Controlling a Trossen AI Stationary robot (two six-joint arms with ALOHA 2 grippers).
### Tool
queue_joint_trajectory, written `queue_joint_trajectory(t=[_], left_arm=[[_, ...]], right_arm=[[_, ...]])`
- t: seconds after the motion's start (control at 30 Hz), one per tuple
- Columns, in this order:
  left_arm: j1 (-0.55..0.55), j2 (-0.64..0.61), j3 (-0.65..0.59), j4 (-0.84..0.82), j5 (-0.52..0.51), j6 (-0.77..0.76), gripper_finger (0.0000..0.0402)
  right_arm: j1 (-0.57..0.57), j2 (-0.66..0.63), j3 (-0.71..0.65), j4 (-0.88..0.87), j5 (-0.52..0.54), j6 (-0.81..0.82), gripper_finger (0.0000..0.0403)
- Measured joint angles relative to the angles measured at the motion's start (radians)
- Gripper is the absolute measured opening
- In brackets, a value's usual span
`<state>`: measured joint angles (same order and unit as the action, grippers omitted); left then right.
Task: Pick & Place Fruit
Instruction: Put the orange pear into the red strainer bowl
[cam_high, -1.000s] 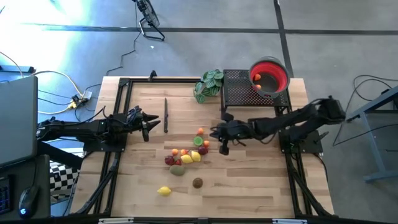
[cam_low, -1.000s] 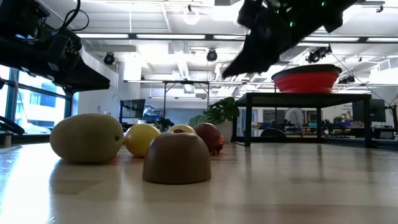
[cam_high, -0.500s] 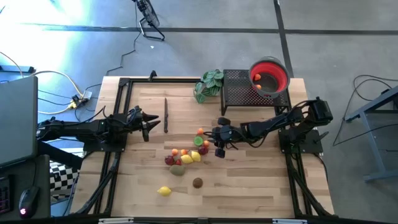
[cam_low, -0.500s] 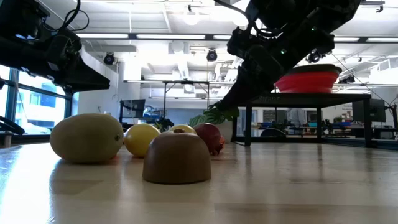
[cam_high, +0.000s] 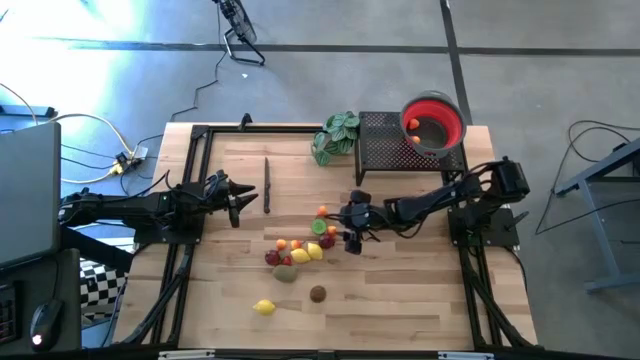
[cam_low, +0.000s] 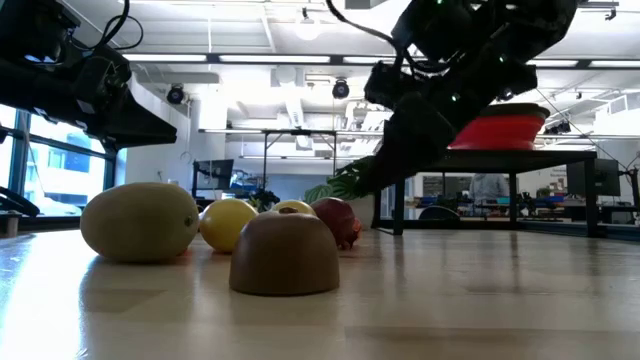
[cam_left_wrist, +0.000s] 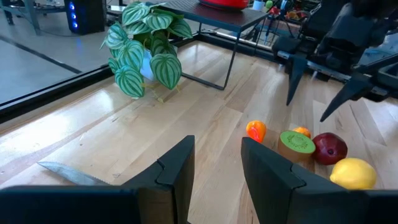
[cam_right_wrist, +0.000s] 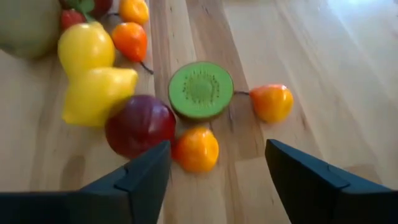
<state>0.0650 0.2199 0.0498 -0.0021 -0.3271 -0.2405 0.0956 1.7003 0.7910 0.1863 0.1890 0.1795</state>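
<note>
Since a second ago, right gripper (cam_high: 349, 232) reaches the fruit (cam_high: 300, 250), fingers apart; left gripper (cam_high: 236, 198) waits, slightly parted. Overhead shows roughly thirteen on wood, two in the red bowl (cam_high: 447, 116).

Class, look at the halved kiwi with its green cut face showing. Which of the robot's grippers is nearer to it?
Right. The right gripper hangs open just beside the halved kiwi, at the fruit cluster's edge. The left gripper waits farther off across the table, near the knife.

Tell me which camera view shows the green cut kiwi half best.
The right wrist view: the green cut kiwi half faces the camera, close and unobstructed. The left wrist view shows it smaller; the high view shows a green dot; the low view hides it.
</note>
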Motion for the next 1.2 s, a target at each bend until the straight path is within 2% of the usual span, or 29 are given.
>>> queue_joint_trajectory(t=[0.27, 0.4, 1.2], left_arm=[[0.000, 0.000, 0.000, -0.001, 0.001, 0.000, 0.0127], [0.000, 0.000, 0.000, -0.001, 0.001, 0.000, 0.0127], [0.000, 0.000, 0.000, -0.005, 0.001, 0.000, 0.0127]], right_arm=[[0.000, 0.073, 0.000, 0.043, -0.021, 0.000, 0.0246], [0.000, 0.078, 0.000, 0.047, -0.084, 0.001, 0.0243], [-0.004, 0.173, 0.001, 0.192, -0.089, 0.008, 0.0243]])
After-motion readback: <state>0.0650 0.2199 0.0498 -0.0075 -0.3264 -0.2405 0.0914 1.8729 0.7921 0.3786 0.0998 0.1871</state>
